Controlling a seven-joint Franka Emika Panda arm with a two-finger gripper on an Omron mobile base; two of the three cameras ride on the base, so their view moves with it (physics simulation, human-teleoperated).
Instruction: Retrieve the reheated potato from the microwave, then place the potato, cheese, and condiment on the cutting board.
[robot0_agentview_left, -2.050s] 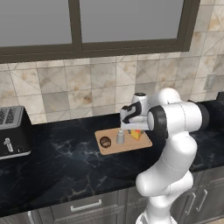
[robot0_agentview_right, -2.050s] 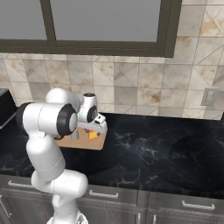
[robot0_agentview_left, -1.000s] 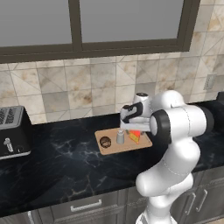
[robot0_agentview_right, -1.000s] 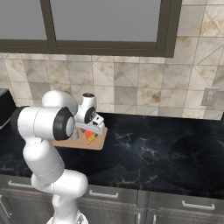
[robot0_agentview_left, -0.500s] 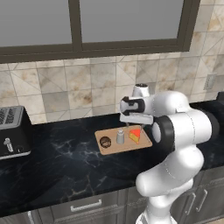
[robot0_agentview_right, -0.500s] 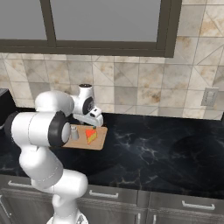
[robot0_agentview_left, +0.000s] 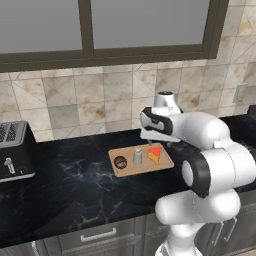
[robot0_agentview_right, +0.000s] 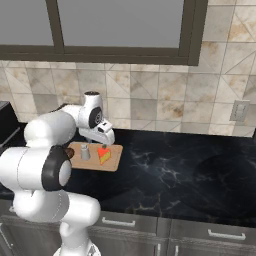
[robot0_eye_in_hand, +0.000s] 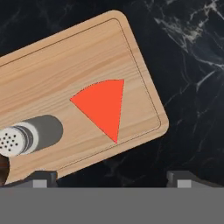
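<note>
Below my claw (robot0_eye_in_hand: 112, 177), spread wide and carrying nothing, lies the cutting board (robot0_agentview_left: 165, 163), and it now has all three items on it. Going left to right in the left base view: the potato (robot0_agentview_left: 120, 162) is farthest from the claw, the condiment (robot0_agentview_left: 137, 156) stands upright between, and the cheese (robot0_agentview_left: 155, 154) sits almost straight under the fingertips (robot0_eye_in_hand: 180, 178). Compared with two seconds back, my hand has lifted clear of the board; it was low over the cheese then and now hangs above it with air between. I read that as the last drop-off done, so the task looks complete to me.

Under the claw and around the board, the black marbled counter (robot0_agentview_left: 75, 185) runs off both ways. Far off to the claw's left a black toaster (robot0_agentview_left: 15, 150) sits on it. Behind the claw is a beige tiled wall (robot0_agentview_left: 95, 95) with a dark-framed window (robot0_agentview_left: 87, 30) above it.
</note>
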